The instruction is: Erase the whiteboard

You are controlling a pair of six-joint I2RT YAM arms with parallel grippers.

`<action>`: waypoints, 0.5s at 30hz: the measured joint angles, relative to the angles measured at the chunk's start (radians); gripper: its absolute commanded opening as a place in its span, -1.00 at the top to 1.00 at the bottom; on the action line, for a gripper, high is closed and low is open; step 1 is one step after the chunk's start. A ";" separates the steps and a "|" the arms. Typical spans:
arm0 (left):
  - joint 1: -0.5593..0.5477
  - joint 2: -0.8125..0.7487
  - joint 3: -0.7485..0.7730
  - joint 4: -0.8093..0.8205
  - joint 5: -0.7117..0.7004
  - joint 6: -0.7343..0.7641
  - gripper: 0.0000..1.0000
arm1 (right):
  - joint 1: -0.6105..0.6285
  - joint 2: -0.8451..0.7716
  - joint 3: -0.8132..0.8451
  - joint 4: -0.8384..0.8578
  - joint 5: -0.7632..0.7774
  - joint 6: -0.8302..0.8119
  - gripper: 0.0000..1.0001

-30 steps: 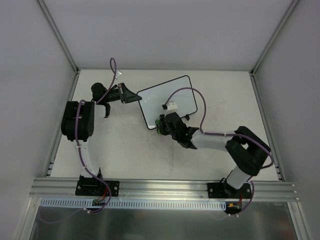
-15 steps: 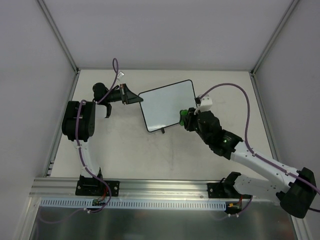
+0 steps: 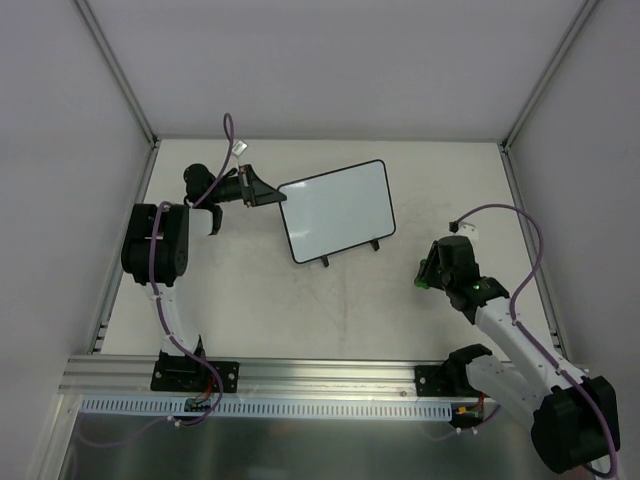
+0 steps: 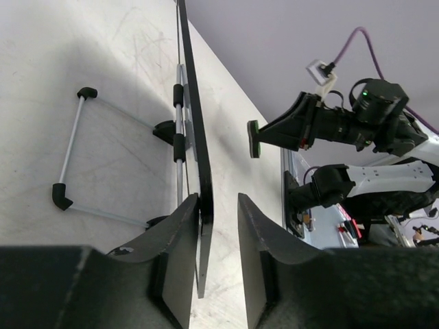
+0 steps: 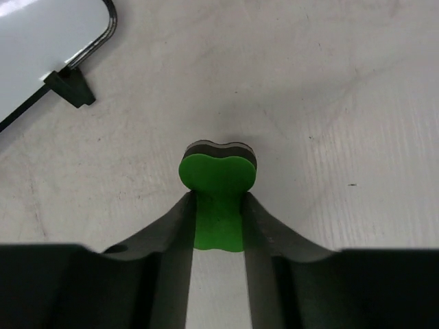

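Observation:
The whiteboard [image 3: 337, 210] stands tilted on its two black feet in the middle of the table, its face blank white. My left gripper [image 3: 262, 192] is at its left edge. In the left wrist view the board's thin black edge [image 4: 195, 123] runs between my open left gripper [image 4: 218, 200]: one jaw touches it, the other stands off with a gap. My right gripper [image 3: 430, 272] is to the right of the board, apart from it, and low over the table. It is shut on the green eraser [image 5: 218, 178], whose dark felt side faces away from the camera.
The board's white corner and black foot [image 5: 68, 88] show at the upper left of the right wrist view. Grey walls enclose the table on three sides. An aluminium rail [image 3: 330, 375] with both arm bases runs along the near edge.
My right arm has swung off the whiteboard's face to the right and nearer, carrying the eraser. My left gripper's jaws have parted slightly at the board's edge.

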 measured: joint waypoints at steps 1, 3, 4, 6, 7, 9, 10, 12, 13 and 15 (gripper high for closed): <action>0.000 -0.004 0.000 0.000 0.000 -0.001 0.39 | -0.021 0.016 0.000 0.000 -0.019 0.005 -0.04; 0.000 -0.012 0.000 0.000 0.000 -0.005 0.29 | -0.046 0.056 0.000 -0.002 -0.044 0.014 -0.35; 0.000 -0.016 0.000 0.000 -0.001 -0.006 0.27 | -0.051 0.076 0.000 -0.005 -0.056 0.012 -0.43; 0.000 -0.024 0.000 0.000 -0.001 -0.012 0.20 | -0.054 0.099 0.000 -0.012 -0.068 0.011 -0.68; 0.000 -0.029 0.000 0.000 -0.001 -0.013 0.18 | -0.054 0.101 0.000 -0.016 -0.069 0.010 -0.71; 0.001 -0.039 0.000 0.000 -0.002 -0.020 0.08 | -0.055 0.096 0.001 -0.019 -0.068 0.006 -0.78; 0.003 -0.042 0.000 0.001 -0.003 -0.021 0.06 | -0.055 0.091 0.002 -0.020 -0.066 0.005 -0.79; 0.009 -0.046 0.000 0.001 -0.006 -0.027 -0.04 | -0.055 0.072 0.002 -0.022 -0.060 0.002 -0.79; 0.013 -0.046 0.000 0.001 -0.008 -0.028 -0.07 | -0.055 0.063 0.003 -0.023 -0.058 0.001 -0.79; 0.025 -0.047 0.000 0.000 -0.010 -0.031 -0.31 | -0.055 0.043 0.008 -0.022 -0.057 -0.002 -0.79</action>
